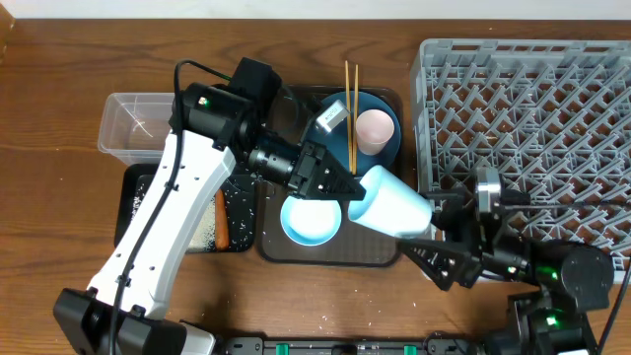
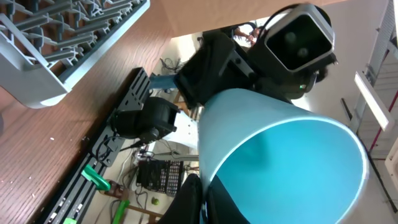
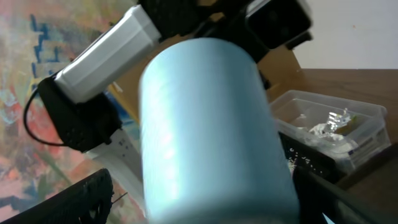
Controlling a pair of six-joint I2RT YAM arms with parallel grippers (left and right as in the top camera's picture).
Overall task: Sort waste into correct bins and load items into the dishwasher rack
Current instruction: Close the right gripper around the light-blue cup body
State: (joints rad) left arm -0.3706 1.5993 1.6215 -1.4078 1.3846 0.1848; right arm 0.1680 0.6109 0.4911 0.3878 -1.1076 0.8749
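**A:** What has the left tool (image 1: 347,187) got?

**B:** It is clamped shut on the rim of the light blue cup (image 1: 392,207). The cup hangs tipped on its side over the right edge of the brown tray (image 1: 380,254), near the dishwasher rack (image 1: 532,108).

**A:** And the right tool (image 1: 431,219)?

**B:** Spread wide, a finger either side of the cup's base, one plainly clear of it. The cup looks light, rigid and smooth, so gripping across the body near the base seems safest.

Over serving tray (image 1: 335,253), light blue cup (image 1: 391,205); dishwasher rack (image 1: 532,108) top free.
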